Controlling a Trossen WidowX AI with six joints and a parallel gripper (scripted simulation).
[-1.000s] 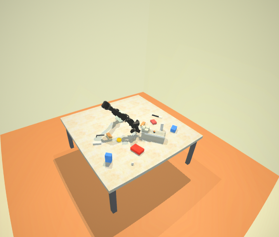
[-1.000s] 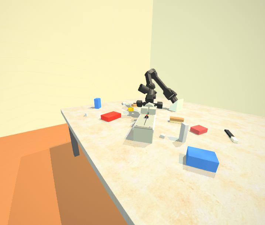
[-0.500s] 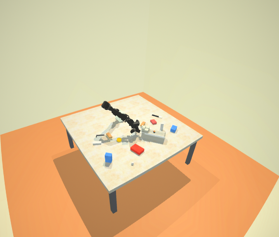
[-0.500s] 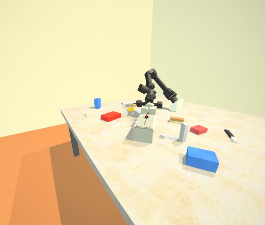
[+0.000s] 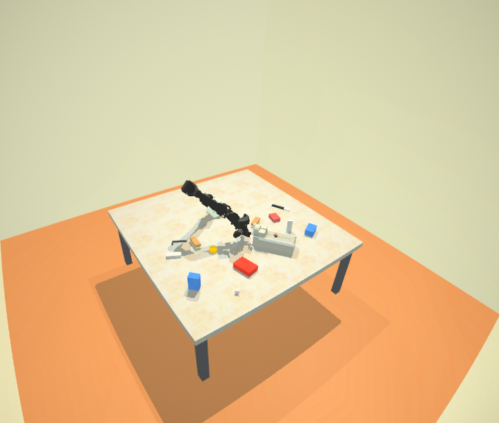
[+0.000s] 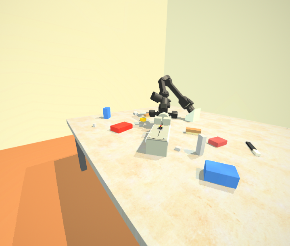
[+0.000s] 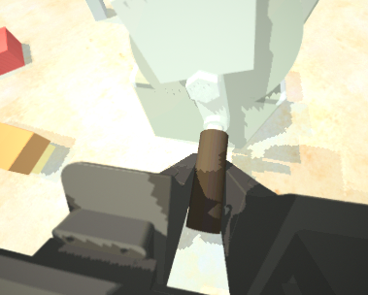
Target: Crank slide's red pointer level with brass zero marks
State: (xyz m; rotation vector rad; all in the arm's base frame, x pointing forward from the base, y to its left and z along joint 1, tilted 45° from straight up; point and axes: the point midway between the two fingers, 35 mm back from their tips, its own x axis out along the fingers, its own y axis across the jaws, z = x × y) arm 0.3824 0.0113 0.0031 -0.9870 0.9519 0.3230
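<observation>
The pale grey-green machine (image 5: pixel 273 246) (image 6: pixel 156 147) (image 7: pixel 196 39) stands on the table, with its slide on top and its crank at the end facing the arm. The brown crank handle (image 7: pixel 213 150) points toward the wrist camera from a pale crank arm (image 7: pixel 217 104). My gripper (image 7: pixel 206 160) is shut on the handle, with one dark finger on each side of it. The slide's red pointer (image 5: pixel 275 234) (image 6: pixel 160 126) is small, in the part of the slot nearer the crank end. The brass zero marks cannot be made out, so its offset from them cannot be told.
A red block (image 5: pixel 245 266) (image 6: pixel 121 127) lies on one side of the machine. On the other are an orange block (image 5: pixel 255 221) (image 6: pixel 193 130) (image 7: pixel 9 143), an upright grey block (image 5: pixel 289 226) (image 6: pixel 200 144) and a smaller red block (image 5: pixel 274 217) (image 6: pixel 217 141) (image 7: pixel 4 53).
</observation>
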